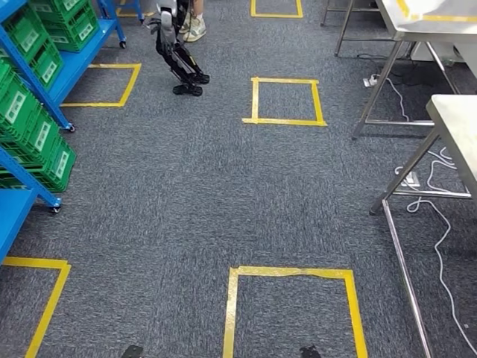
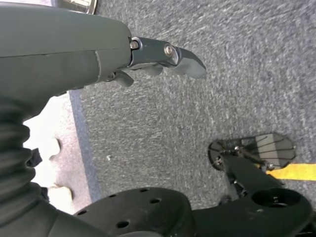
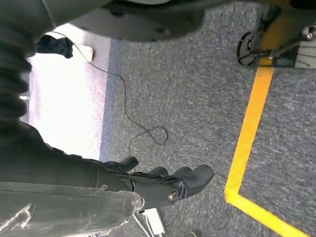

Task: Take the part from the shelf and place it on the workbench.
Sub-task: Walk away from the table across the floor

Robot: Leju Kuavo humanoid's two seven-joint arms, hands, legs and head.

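Several green plastic bins (image 1: 39,142) with white labels sit on the blue metal shelf (image 1: 25,74) at about ten o'clock in the head view; their ribbed, slotted walls face out, and what lies inside them cannot be made out, so the part itself cannot be picked out among them. More green bins (image 1: 65,26) fill the shelf's farther section near eleven o'clock, which stands on small castors. At two to three o'clock stands the workbench (image 1: 458,127), a pale smooth top on slim steel legs, with a second steel table (image 1: 427,19) beyond it at one o'clock. White cables (image 1: 436,224) trail over the floor under the bench legs. Between shelf and bench spreads coarse grey carpet (image 1: 168,201) marked with squares of yellow tape (image 1: 233,298), one at six o'clock, one (image 1: 284,101) at twelve. Another legged robot (image 1: 177,52) stands at about eleven o'clock, with a person's light shoes (image 1: 194,28) just behind it. The left hand (image 2: 160,57) hangs over the carpet, its dark, smooth fingers stretched out and grasping nothing. The right hand (image 3: 164,182) likewise hangs above the carpet with fingers extended side by side and empty, a thin dark cord (image 3: 138,128) looping on the floor beyond it and a yellow tape corner (image 3: 242,168) close by.
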